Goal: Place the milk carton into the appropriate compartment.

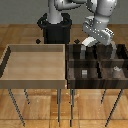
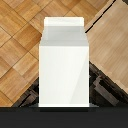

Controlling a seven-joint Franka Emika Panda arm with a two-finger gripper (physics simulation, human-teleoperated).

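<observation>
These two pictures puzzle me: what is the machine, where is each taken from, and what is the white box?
The machine is a simulated robot arm. One picture looks at the whole scene from outside; the other comes from a camera on the arm's wrist. Two raised tables stand side by side: a pale wooden tray, and a dark bin divided into compartments with small grey items inside. The gripper hangs above the dark bin. The white box is a milk carton, filling the wrist view and apparently held; the fingers themselves are not clearly visible.

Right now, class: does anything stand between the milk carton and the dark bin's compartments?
Nothing visible does. The milk carton hangs in the gripper above the dark bin, at its rear compartments; small grey items sit farther forward.
</observation>
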